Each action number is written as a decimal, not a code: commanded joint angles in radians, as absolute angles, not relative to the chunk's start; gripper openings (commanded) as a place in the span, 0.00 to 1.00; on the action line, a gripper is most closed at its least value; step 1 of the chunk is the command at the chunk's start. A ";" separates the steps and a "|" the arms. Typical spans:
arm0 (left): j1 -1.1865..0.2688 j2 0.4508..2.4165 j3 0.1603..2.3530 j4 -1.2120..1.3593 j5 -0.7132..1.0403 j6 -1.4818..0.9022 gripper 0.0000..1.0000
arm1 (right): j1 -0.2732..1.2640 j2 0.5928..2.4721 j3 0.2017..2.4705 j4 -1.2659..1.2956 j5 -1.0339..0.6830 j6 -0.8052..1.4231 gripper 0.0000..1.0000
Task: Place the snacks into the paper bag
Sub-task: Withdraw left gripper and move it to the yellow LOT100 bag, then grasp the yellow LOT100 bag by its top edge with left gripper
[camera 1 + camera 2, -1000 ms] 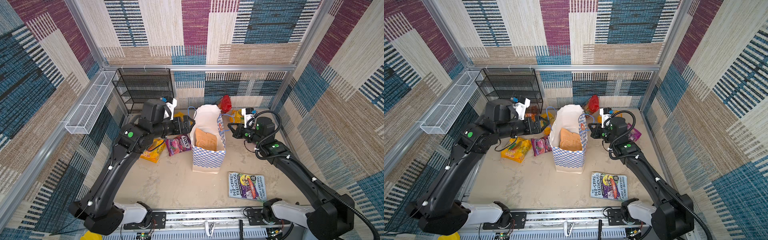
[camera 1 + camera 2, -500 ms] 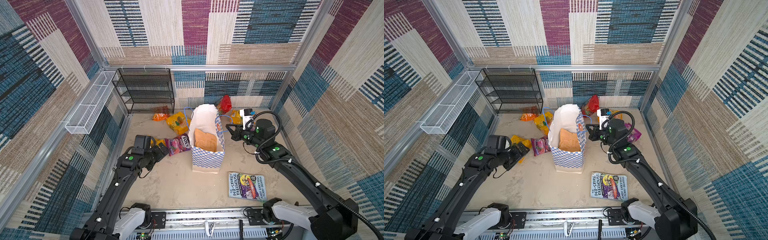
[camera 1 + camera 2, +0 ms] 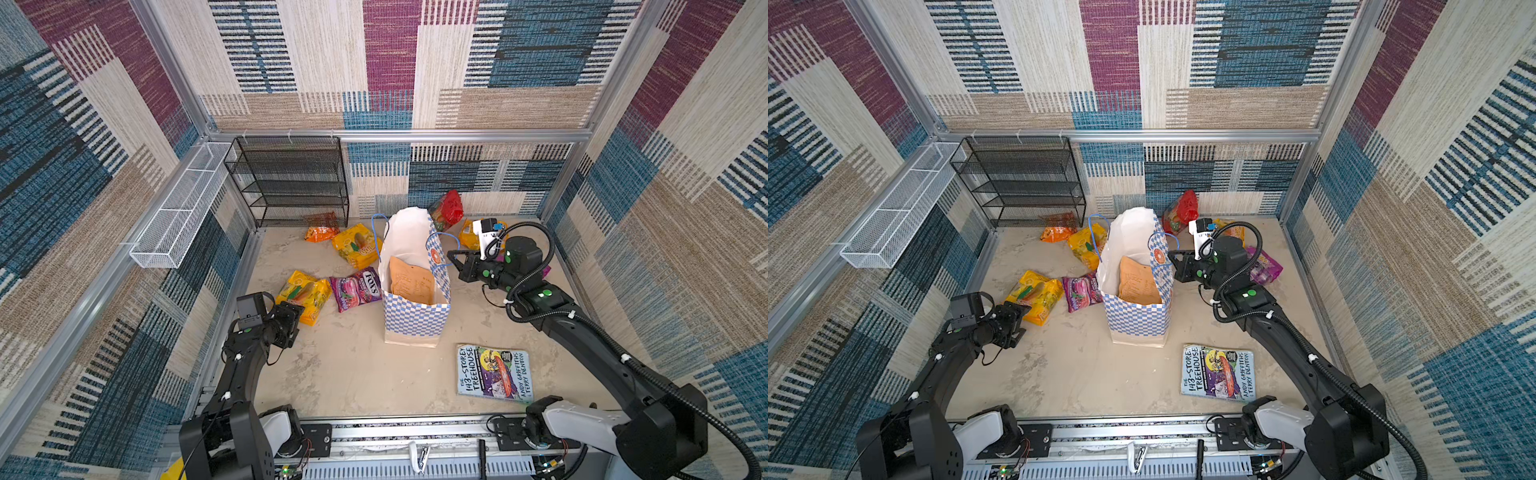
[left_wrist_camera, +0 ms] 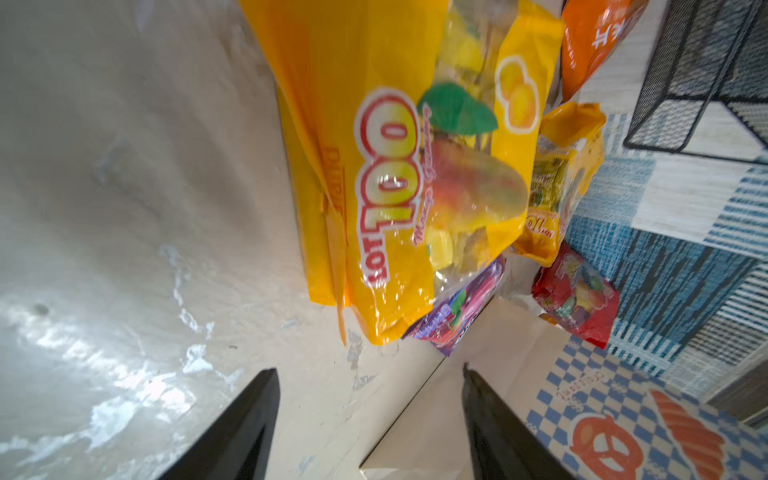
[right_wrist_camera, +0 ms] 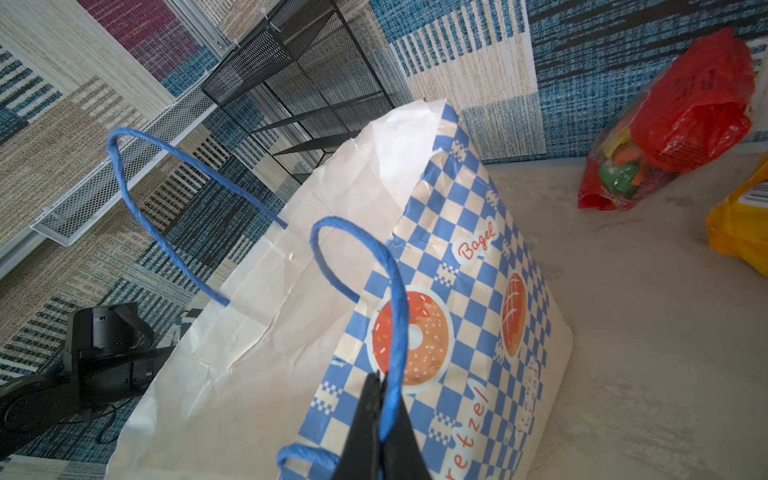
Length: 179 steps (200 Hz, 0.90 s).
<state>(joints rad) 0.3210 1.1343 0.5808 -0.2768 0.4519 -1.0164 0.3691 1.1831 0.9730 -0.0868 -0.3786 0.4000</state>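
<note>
- While the right hand [image 5: 380, 376] pinches the paper bag's [image 3: 415, 320] blue cord handle [image 5: 392, 291], the spread left hand [image 4: 368, 368] faces the Lot 100 mango packet [image 4: 374, 166].
- It lies lengthwise just ahead on the counter [image 3: 353, 374].

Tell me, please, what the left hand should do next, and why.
Probably ease the left hand forward to straddle the near edge of the mango packet: its jaws stand open just short of it, and the right hand holds the bag by a handle.
</note>
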 commanded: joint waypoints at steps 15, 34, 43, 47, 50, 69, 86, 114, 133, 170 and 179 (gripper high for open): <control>0.375 1.174 0.571 -0.154 0.517 -0.973 0.67 | 0.370 1.160 0.969 -0.060 -0.386 0.394 0.00; 0.385 1.202 0.573 -0.139 0.523 -0.960 0.63 | 0.370 1.148 0.966 -0.061 -0.379 0.394 0.00; 0.390 1.220 0.581 -0.146 0.528 -0.953 0.59 | 0.370 1.146 0.965 -0.061 -0.377 0.394 0.00; 0.393 1.226 0.583 -0.147 0.533 -0.949 0.58 | 0.370 1.145 0.964 -0.061 -0.376 0.393 0.00; 0.394 1.231 0.584 -0.149 0.538 -0.947 0.57 | 0.370 1.143 0.965 -0.061 -0.376 0.394 0.00; 0.396 1.248 0.584 -0.146 0.547 -0.942 0.52 | 0.370 1.139 0.964 -0.061 -0.369 0.393 0.00; 0.399 1.258 0.572 -0.142 0.536 -0.945 0.47 | 0.370 1.138 0.964 -0.063 -0.370 0.394 0.00; 0.401 1.274 0.558 -0.120 0.555 -0.945 0.39 | 0.370 1.135 0.963 -0.063 -0.366 0.393 0.00; 0.402 1.275 0.551 -0.122 0.543 -0.930 0.40 | 0.370 1.134 0.960 -0.063 -0.368 0.393 0.00; 0.406 1.305 0.546 -0.100 0.551 -0.910 0.39 | 0.370 1.133 0.953 -0.058 -0.361 0.396 0.00; 0.408 1.316 0.546 -0.095 0.559 -0.911 0.38 | 0.370 1.134 0.953 -0.057 -0.365 0.397 0.00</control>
